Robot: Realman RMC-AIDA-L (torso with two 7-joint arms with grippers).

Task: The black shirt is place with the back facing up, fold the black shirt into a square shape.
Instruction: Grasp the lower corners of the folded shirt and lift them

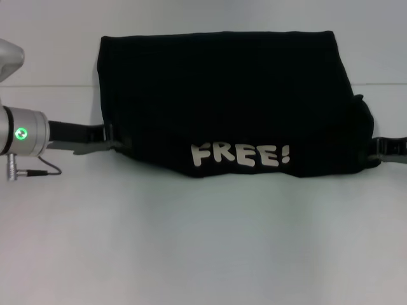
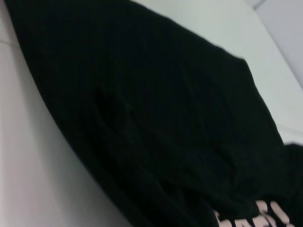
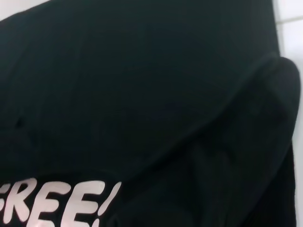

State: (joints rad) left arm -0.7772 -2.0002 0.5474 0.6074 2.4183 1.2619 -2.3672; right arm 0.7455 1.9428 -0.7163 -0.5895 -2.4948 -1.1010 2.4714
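The black shirt lies across the far half of the white table, folded over so that its white "FREE!" print shows along the near edge. That near edge sags in the middle and rises at both ends. My left gripper is at the shirt's left end and pinches the cloth there. At the right end, my right gripper holds a bunched corner. In the left wrist view the shirt fills most of the picture, as the shirt does in the right wrist view. Neither wrist view shows fingers.
The white table stretches bare from the shirt toward me. A thin seam crosses the surface level with the shirt's upper part. My left arm's silver wrist with a green light and a thin cable reaches in from the left.
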